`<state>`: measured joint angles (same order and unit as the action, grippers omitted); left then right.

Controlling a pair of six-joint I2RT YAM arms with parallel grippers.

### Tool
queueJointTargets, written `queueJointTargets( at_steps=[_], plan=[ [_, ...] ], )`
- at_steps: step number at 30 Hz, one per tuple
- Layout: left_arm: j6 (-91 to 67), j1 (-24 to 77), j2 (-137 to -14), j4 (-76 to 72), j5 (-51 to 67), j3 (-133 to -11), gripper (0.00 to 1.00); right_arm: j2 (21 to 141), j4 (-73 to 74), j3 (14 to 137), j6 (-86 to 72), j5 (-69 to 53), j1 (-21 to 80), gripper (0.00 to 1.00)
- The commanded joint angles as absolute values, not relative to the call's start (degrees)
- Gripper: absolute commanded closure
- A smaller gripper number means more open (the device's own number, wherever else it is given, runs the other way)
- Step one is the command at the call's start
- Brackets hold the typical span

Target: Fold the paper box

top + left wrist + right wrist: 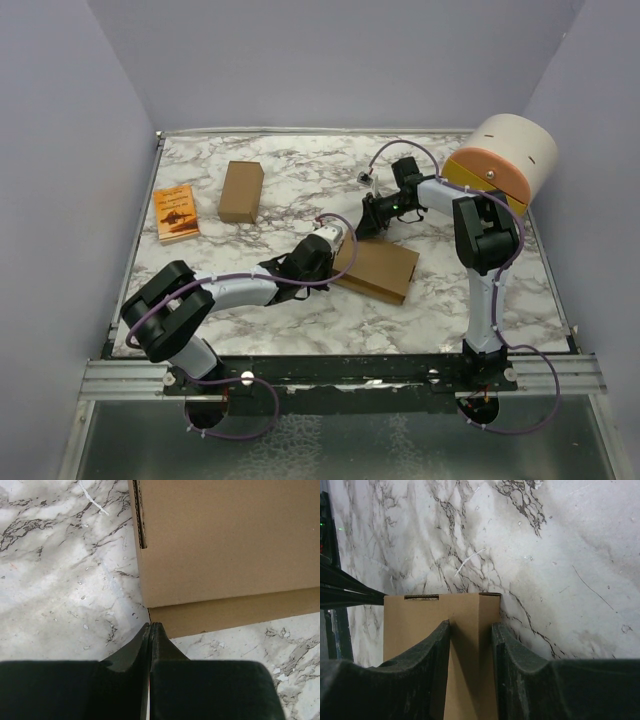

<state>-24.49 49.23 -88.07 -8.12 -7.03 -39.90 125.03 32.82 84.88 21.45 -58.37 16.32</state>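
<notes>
The paper box (385, 268) lies as a shallow brown cardboard box in the middle of the marble table. In the left wrist view it (225, 540) shows its top face, a slot along the left edge and one low side wall. My left gripper (151, 625) is shut and empty, its tip touching the box's near-left corner (340, 250). My right gripper (471, 627) reaches the box's far corner (368, 222). One finger (432, 650) lies on the top face (420, 625); the other (512, 655) presses the side wall, so the box edge sits between them.
A narrower ready-made brown box (241, 191) stands at the back left, with an orange booklet (176, 213) beside it. A large white and orange cylinder (505, 160) sits at the back right. Grey walls close in the table on three sides.
</notes>
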Motion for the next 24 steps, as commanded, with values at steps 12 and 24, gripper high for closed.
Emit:
queueJointTargets(
  at_steps=[12, 24],
  plan=[
    [-24.44, 47.97, -84.04, -19.99, -7.15, -36.04, 1.0, 125.69, 36.73, 81.66, 21.47, -56.87, 19.95, 0.72],
    [-22.94, 47.9, -83.77, -25.73, -6.04, -29.66, 1.0, 125.94, 36.24, 81.56, 20.9, -56.39, 19.95, 0.71]
  ],
)
